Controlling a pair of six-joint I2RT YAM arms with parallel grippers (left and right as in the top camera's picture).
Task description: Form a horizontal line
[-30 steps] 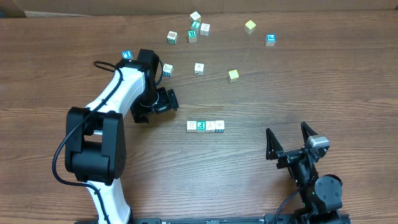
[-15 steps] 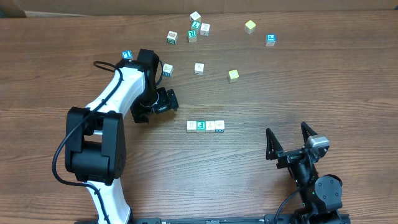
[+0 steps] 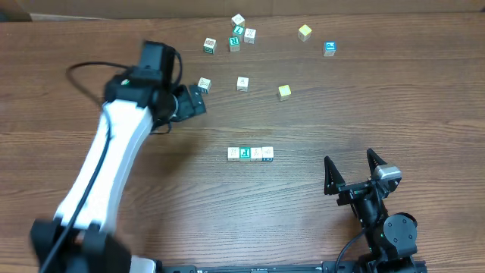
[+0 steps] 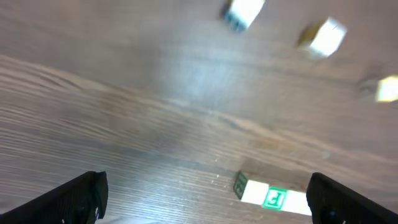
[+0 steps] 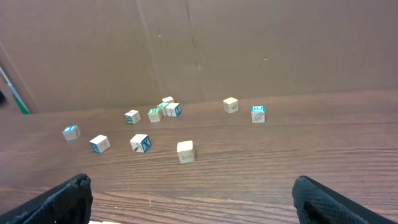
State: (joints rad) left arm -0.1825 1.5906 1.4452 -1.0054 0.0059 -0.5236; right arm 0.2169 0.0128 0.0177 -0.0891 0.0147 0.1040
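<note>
Overhead first. I see the horizontal line (image 3: 250, 153), four alphabet cubes touching edge to edge, lying near the middle of the desk (image 3: 394, 91). Its green letter is on the second cube from the left. The other faces are too small for me to read.

The left end effector (image 3: 193, 100) sits far and left of that row, just beside a loose cube (image 3: 204, 84). From above, the white left arm (image 3: 114, 144) and the dark wrist cover it, so I cannot judge the jaws here. The right end effector (image 3: 352, 173) is at the near right, well apart from the row, with both fingers spread and nothing between them. More loose cubes (image 3: 234, 43) are scattered along the far side.

In the left wrist view the picture is blurred. The left end effector (image 4: 205, 186) is wide open and empty, with only the finger tips showing in the bottom corners. The horizontal line (image 4: 273, 198) lies between them but is cut off by the right finger and the bottom edge. Three smeared cubes (image 4: 323, 37) sit beyond.

In the right wrist view the right end effector (image 5: 193, 190) is open and empty. Loose cubes (image 5: 185, 151) dot the desk in front of a cardboard wall (image 5: 249, 43). I cannot pick out the row from here.
</note>
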